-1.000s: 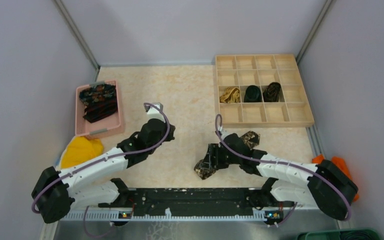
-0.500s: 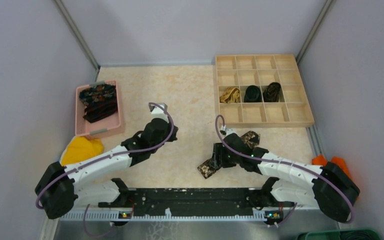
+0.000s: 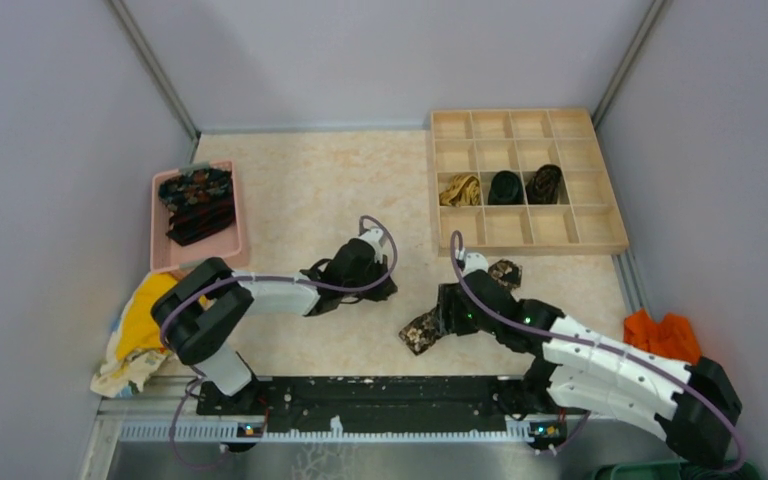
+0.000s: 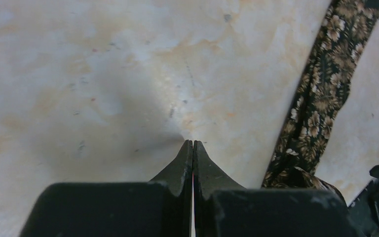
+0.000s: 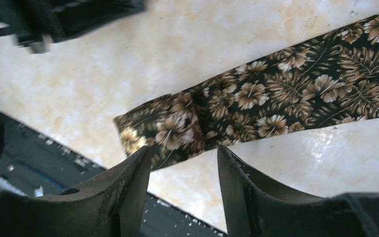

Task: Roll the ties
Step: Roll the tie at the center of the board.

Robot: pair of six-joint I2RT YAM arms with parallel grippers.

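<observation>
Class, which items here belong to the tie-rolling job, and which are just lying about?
Job: brown floral fabric tie; three rolled ties in wooden grid box; dark ties piled in pink tray.
Lying about: orange cloth; yellow cloth.

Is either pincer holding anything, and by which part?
Nothing is held. The left pincer is shut empty; the right pincer is open over the dark floral fabric tie.
</observation>
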